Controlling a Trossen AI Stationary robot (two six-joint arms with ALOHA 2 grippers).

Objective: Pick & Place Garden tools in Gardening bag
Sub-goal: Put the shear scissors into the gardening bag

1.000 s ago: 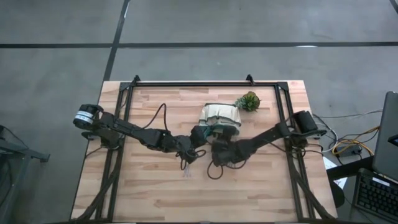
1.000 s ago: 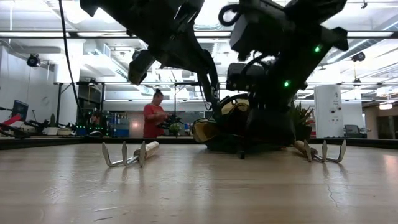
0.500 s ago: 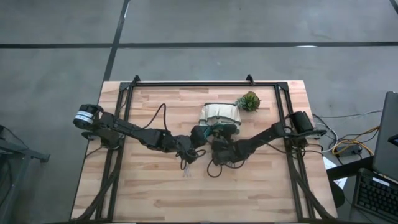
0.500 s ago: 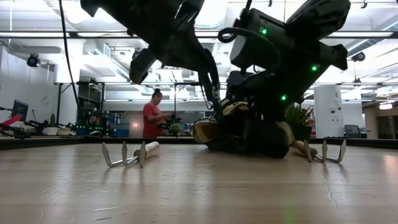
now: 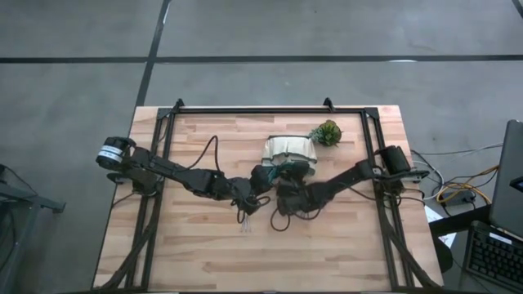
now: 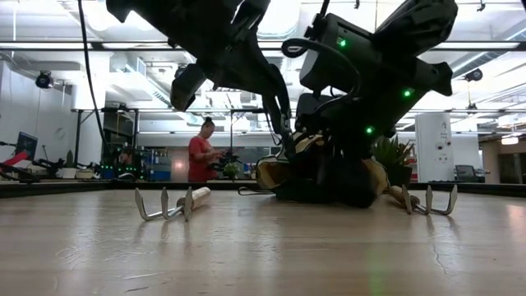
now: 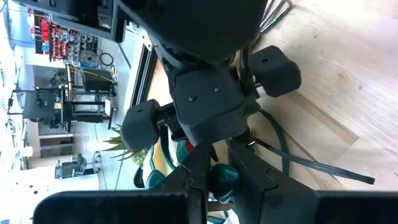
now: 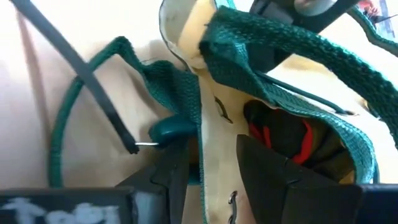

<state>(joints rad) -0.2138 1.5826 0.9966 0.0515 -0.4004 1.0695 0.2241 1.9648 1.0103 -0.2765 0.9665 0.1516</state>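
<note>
The gardening bag [image 5: 289, 152] is seen at the middle of the table [image 5: 204, 253], lying tipped with its mouth turned toward both arms. The right gripper [image 8: 211, 168] is set astride the tan rim, its fingers parted either side of the fabric. The left gripper [image 7: 214, 177] is nearly closed on what appears to be the bag's teal strap [image 7: 222, 177]. A wooden-handled rake [image 6: 171, 202] lies flat apart from the bag, its long axis along the tabletop, tines facing the low camera.
</note>
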